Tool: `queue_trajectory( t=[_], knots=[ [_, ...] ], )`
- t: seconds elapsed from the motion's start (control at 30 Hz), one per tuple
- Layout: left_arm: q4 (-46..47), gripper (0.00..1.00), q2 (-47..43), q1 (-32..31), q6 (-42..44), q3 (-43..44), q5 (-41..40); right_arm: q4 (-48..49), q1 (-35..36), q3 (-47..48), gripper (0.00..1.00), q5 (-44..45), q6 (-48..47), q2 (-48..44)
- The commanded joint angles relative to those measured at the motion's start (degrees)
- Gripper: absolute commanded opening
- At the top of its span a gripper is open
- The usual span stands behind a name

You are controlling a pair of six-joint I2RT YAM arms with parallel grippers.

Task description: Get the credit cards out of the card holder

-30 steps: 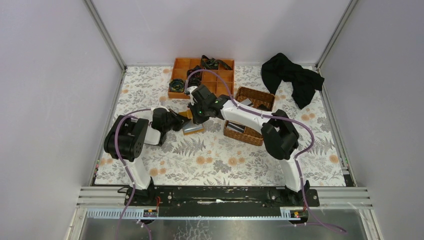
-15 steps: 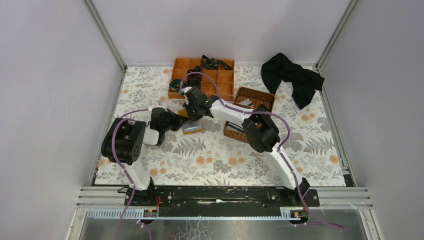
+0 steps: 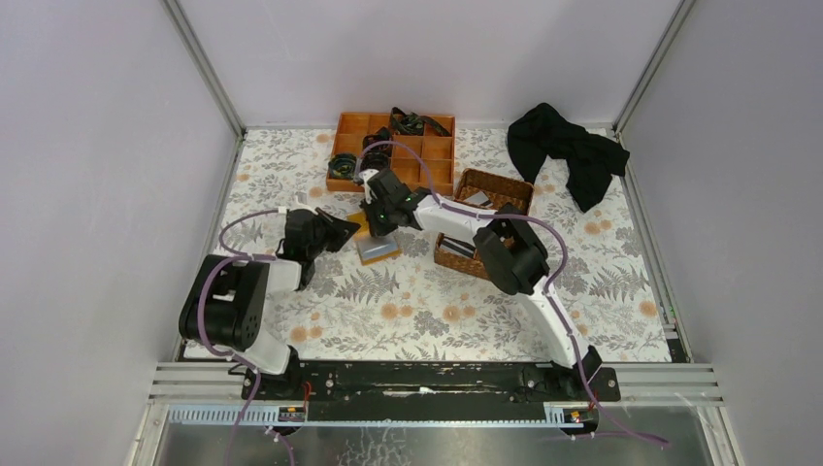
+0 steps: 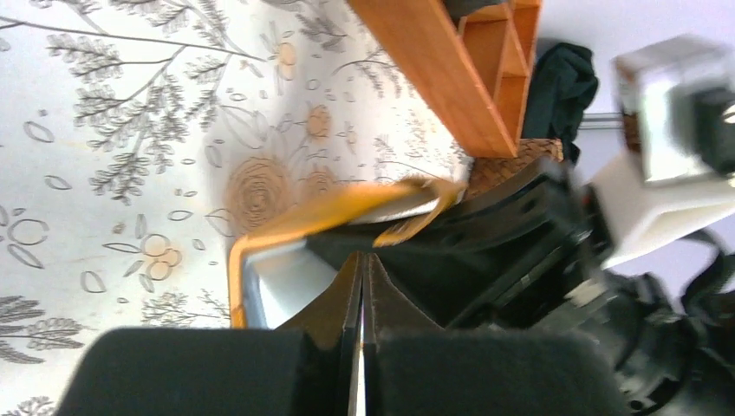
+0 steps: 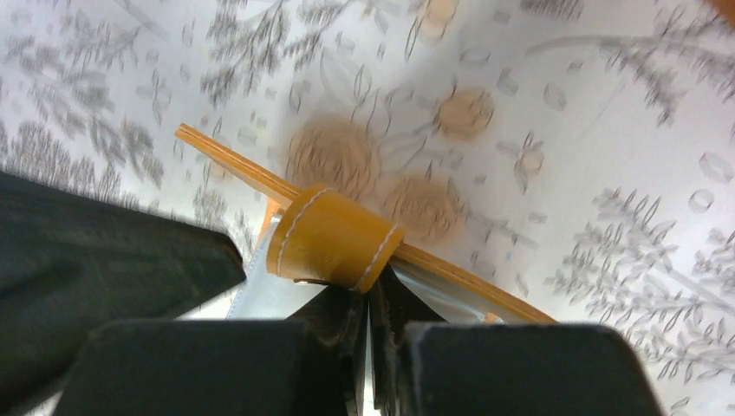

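Left wrist view first, nearest the action: the left gripper [image 4: 361, 270] has its fingers pressed flat together, raised clear of the card holder [image 4: 282, 277], which lies on the floral table [image 4: 130, 130]. That reads as a hand drawn back, pinning nothing. Whether a thin layer is caught between the tips, I can't tell.

Over to the right wrist: the right gripper [image 5: 368, 299] is all but closed, nipping the holder at its tan strap loop [image 5: 334, 238], and the upper flap stands tilted up off the lower one. One arm keeps clear, the other peels open; the aim looks to be exposing the pockets. None of the credit cards shows clear of a pocket, so I'd call this the opening step.

From above, the holder sits mid-table between both grippers. Just beyond on the right is the wicker basket [image 3: 497, 181], further back the orange tray [image 3: 347, 121], and the black cloth [image 3: 568, 146] lies at the far right corner
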Motion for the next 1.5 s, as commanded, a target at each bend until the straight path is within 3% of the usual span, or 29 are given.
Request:
queue_trajectory(
  t=[0.0, 0.37, 0.57, 1.13, 1.33, 1.47],
  knots=[
    [-1.21, 0.0, -3.83, -1.51, 1.43, 1.34, -0.14, -3.63, -0.16, -10.18, 0.07, -7.04, -2.02, -5.38],
    [-0.57, 0.0, -0.6, -5.31, 2.59, 1.97, -0.81, -0.4, 0.56, -27.39, 0.01, -10.06, -2.16, -17.44],
    [0.9, 0.0, 1.49, -6.0, 2.55, 1.22, 0.66, 1.44, 0.54, -32.29, 0.01, -5.57, -1.32, -22.54],
    [-0.81, 0.0, 2.04, -6.69, 4.43, 0.35, 1.52, -3.19, 0.52, -27.16, 0.0, -0.97, -1.22, -26.91],
    [-0.86, 0.0, 2.14, -6.68, 4.61, 0.44, 1.87, -2.69, 0.57, -23.47, 0.0, 2.18, -1.62, -22.37],
    [-5.47, 0.0, -1.8, -6.64, 6.14, 0.27, -3.62, -3.43, 0.65, -18.5, 0.0, 1.27, -1.14, -17.23]
  ],
)
